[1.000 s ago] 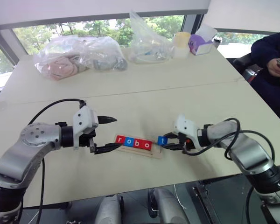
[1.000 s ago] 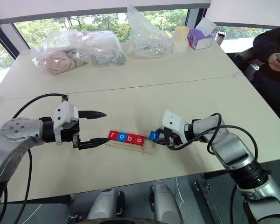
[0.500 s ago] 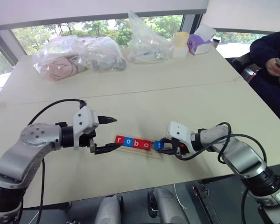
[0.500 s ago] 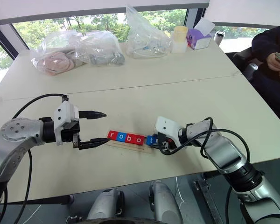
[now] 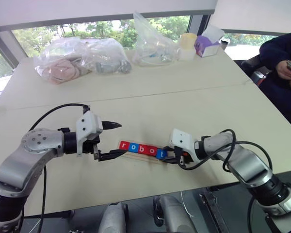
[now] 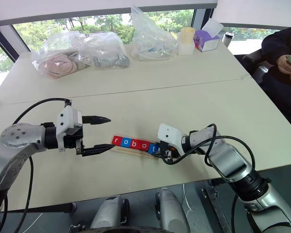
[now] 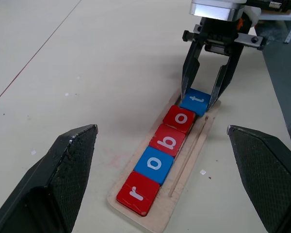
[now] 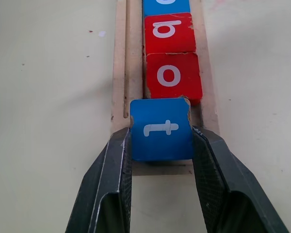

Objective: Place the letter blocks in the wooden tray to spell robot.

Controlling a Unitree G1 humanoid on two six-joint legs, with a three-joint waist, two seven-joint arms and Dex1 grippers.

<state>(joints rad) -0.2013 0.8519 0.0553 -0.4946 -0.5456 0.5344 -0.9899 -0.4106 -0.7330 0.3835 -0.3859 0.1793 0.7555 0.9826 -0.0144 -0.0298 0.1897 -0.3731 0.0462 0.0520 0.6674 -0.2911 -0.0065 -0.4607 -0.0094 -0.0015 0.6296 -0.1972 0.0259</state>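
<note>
The wooden tray point(image 5: 137, 156) lies near the table's front edge. In it sit a red r point(image 7: 138, 191), a blue o point(image 7: 155, 164), a red b point(image 7: 169, 140) and a red o point(image 7: 183, 118) in a row. My right gripper point(image 8: 161, 136) is shut on the blue t block point(image 8: 161, 128), one finger point(image 8: 111, 170) on either side. The t is at the tray's right end, touching the red o and shifted a little towards the rim groove. My left gripper point(image 5: 122, 138) stands open just off the tray's left end with nothing between its fingers.
Plastic bags point(image 5: 77, 60) point(image 5: 153, 43), a cup point(image 5: 188, 43) and a purple tissue box point(image 5: 208, 44) stand along the far side by the window. A seated person point(image 5: 281, 53) is at the far right. The table's front edge runs close below the tray.
My right gripper has carried the blue t block leftward from beside the tray's right end into its last place, against the red o. The left gripper has kept still and open.
</note>
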